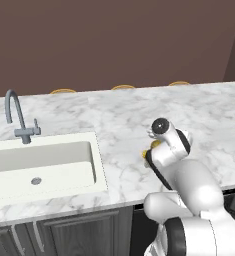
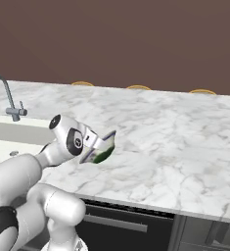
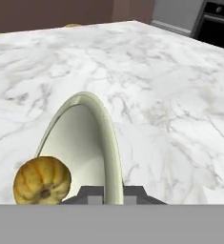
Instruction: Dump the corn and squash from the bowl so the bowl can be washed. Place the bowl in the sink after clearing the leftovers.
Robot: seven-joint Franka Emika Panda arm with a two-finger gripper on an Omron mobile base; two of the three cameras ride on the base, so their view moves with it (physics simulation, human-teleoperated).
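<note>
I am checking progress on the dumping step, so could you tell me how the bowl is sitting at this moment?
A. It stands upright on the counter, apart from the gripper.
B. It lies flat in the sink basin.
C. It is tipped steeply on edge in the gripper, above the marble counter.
C: the bowl is tilted steeply on edge with the gripper clamped on its rim above the counter, and the squash is at its lip.

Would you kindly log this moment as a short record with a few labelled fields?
bowl: tipped steeply on edge above the marble counter, rim between the fingers
gripper: shut on the bowl's rim
squash: round, orange-brown, at the tilted bowl's lower edge
corn: cannot tell where it is
sink: white basin to the arm's left, nothing in it
</note>
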